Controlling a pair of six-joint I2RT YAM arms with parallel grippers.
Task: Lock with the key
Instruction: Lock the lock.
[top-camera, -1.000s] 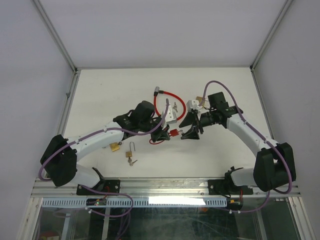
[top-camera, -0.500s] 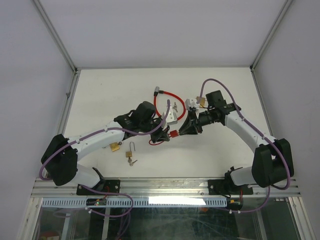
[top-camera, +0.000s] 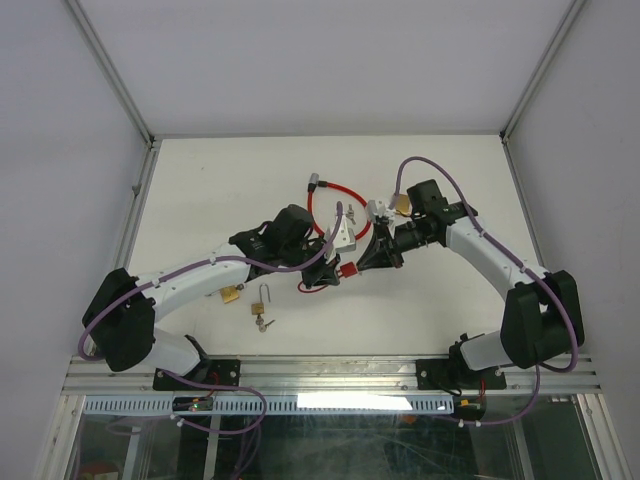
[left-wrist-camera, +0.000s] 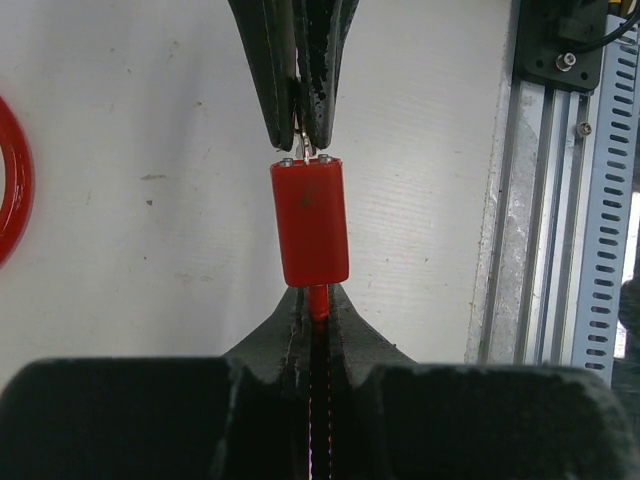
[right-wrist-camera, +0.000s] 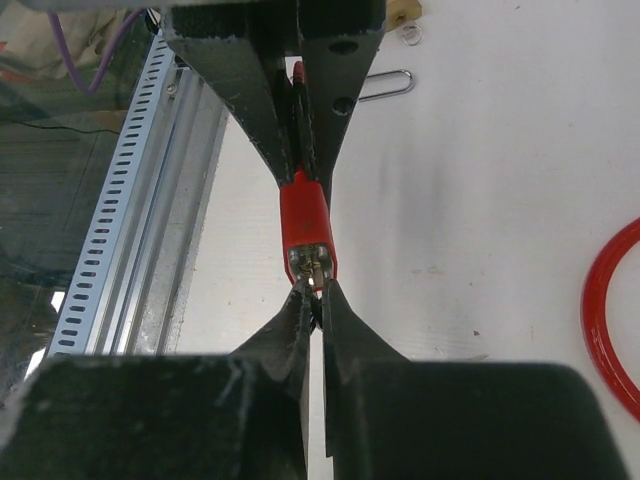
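My left gripper (left-wrist-camera: 316, 312) clamps the red lock (left-wrist-camera: 311, 222) by its cable end — my right gripper (right-wrist-camera: 317, 298) pinches the key (left-wrist-camera: 303, 149) at its face.

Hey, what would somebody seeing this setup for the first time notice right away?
The two arms meet mid-table with a small red lock between them. The left gripper is shut on the red stem at one end of it, and the right gripper pinches the key at the other end. Farther back lies a red cable loop, and a brass padlock sits by the left arm.
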